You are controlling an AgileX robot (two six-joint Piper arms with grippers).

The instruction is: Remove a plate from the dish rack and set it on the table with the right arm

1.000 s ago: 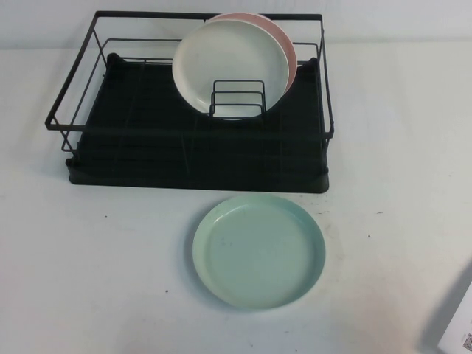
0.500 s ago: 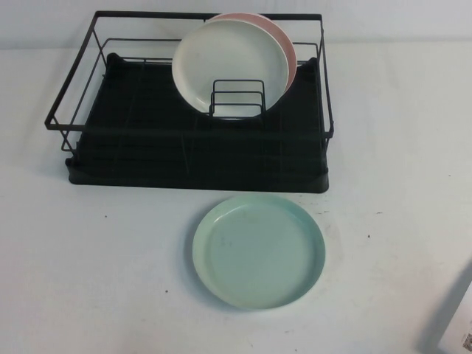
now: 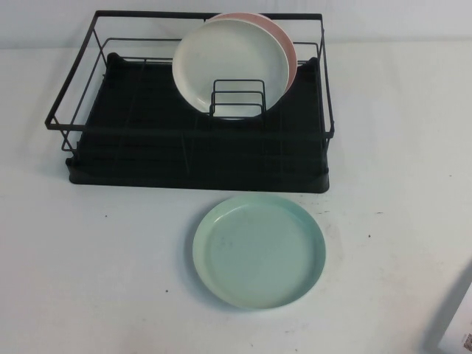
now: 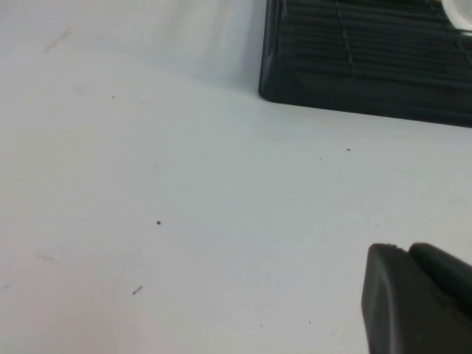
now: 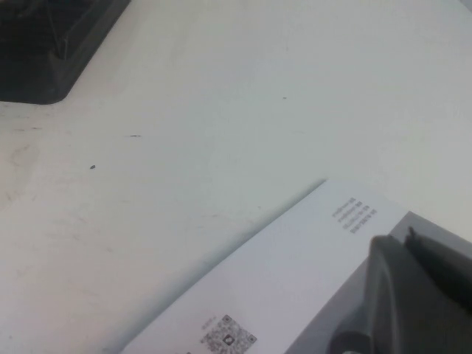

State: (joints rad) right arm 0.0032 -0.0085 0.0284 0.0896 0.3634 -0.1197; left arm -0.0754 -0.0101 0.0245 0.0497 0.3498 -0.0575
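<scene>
The mint-green plate (image 3: 258, 251) lies flat on the white table (image 3: 96, 251), just in front of the black wire dish rack (image 3: 192, 155). Neither arm shows in the high view. My left gripper (image 4: 409, 254) is shut and empty over bare table, with a corner of the rack (image 4: 369, 74) beyond it. My right gripper (image 5: 407, 240) is shut and empty above a white sheet-like surface printed with a code (image 5: 280, 280). A corner of the rack (image 5: 44, 51) lies far from it. The plate is out of both wrist views.
A cream-white plate (image 3: 228, 63) and a pink plate (image 3: 290, 51) stand upright in the rack's dividers at the back. The white printed surface (image 3: 466, 335) shows at the table's front right corner. Open table lies left and right of the mint plate.
The white printed surface at the front right corner of the high view has slipped further out of the frame. The plates and rack have not moved.
</scene>
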